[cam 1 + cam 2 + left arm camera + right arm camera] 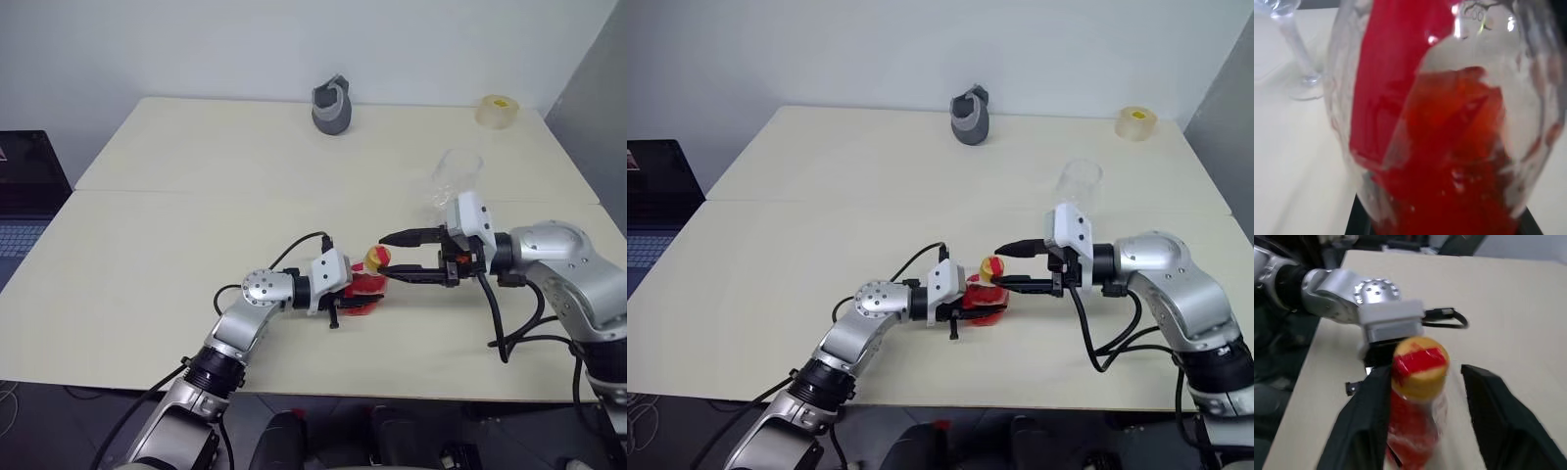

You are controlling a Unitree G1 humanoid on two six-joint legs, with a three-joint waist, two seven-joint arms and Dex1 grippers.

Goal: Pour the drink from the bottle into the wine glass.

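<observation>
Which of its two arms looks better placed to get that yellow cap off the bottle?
Probably the right. The right gripper has its jaws open on either side of the yellow cap, while the left gripper is shut on the bottle, holding it above the table.

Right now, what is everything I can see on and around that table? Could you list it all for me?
bottle: one, clear plastic with a yellow cap, near the table's front edge, held in the left gripper.
drink: red liquid inside the bottle.
wine glass: one, clear, standing on the right side of the table, behind the right arm.
grey cup-like object: one, grey, at the far edge of the table, near the middle.
tape roll: one, yellowish, at the far right corner.
table: pale cream top.
laptop: one, dark, beside the table on the left.
left gripper: black fingers, shut on the bottle's body.
right gripper: black fingers, open on either side of the yellow cap.
</observation>
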